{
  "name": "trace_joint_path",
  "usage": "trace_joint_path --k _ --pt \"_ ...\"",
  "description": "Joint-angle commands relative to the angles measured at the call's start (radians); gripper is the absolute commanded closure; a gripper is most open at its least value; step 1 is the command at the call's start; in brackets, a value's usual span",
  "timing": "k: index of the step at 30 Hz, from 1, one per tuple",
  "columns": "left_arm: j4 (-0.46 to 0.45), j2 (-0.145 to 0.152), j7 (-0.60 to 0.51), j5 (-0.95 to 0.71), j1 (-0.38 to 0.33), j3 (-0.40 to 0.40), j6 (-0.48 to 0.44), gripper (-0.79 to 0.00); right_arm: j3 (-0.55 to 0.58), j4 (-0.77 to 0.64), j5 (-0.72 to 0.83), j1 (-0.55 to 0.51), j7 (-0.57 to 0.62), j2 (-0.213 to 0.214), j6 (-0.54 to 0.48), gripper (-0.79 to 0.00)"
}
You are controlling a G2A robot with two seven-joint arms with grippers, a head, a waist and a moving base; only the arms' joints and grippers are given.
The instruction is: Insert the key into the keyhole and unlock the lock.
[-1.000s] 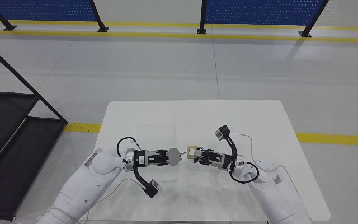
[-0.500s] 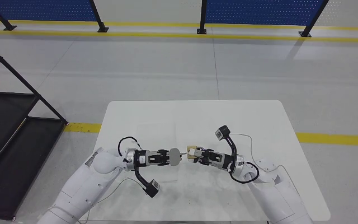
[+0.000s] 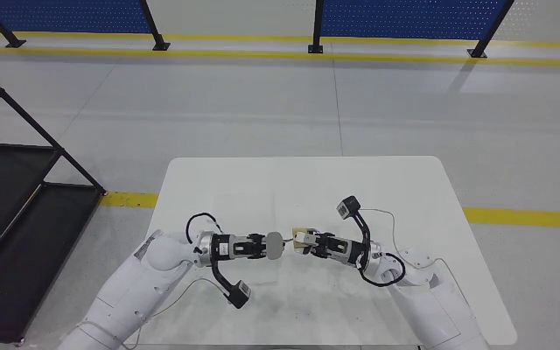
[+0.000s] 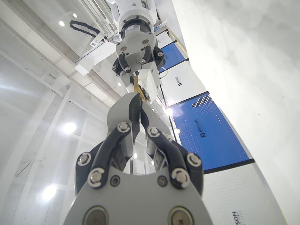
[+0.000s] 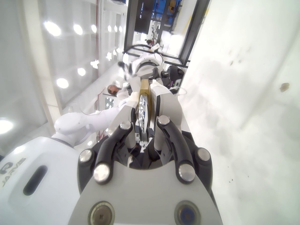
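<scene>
Both arms meet tip to tip low over the near-middle of the white counter (image 3: 394, 184).

Right gripper (image 3: 300, 239) comes in from the robot's right, jaws clamped on the lock (image 5: 144, 108). The lock is a brass body held edge-on between the two fingers (image 5: 164, 108), lifted off the counter. One end faces the other arm. The finger ends look wrapped in white padding.

Left gripper (image 3: 273, 245) comes in from the robot's left and points straight at the lock. Its jaws are narrow, with the black pads (image 4: 134, 111) nearly together. A thin silver-grey piece sits at their tips, probably the key (image 4: 141, 95). Most of it is hidden between the pads, so the shape can't be confirmed. That piece is right at the lock's facing end, touching or just short of it. From these angles I can't tell whether it is in the keyhole.

In the top view the two grippers are roughly in one line, the left tips just beside the lock. Both are near the counter's front half and well away from its edges.
</scene>
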Motion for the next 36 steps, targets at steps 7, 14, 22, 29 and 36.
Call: trace_joint_path --k 7,14,22,29,36 --pt "0.003 0.000 0.006 -0.002 -0.007 0.006 -0.005 0.000 0.000 0.000 0.000 0.000 0.000 0.000 0.000 0.000" --pt "0.004 0.001 0.029 -0.021 -0.013 0.010 -0.017 0.000 0.000 0.000 0.000 0.000 0.000 0.000 0.000 0.000" --pt "0.010 0.002 0.048 -0.044 -0.025 0.015 -0.050 0.000 0.000 0.000 0.000 0.000 0.000 0.000 0.000 0.000" --pt "0.016 0.002 0.055 -0.059 -0.035 0.022 -0.068 0.000 0.000 0.000 0.000 0.000 0.000 0.000 0.000 0.000" --pt "0.022 -0.001 0.048 -0.063 -0.045 0.033 -0.075 0.000 0.000 0.000 0.000 0.000 0.000 0.000 0.000 0.000"
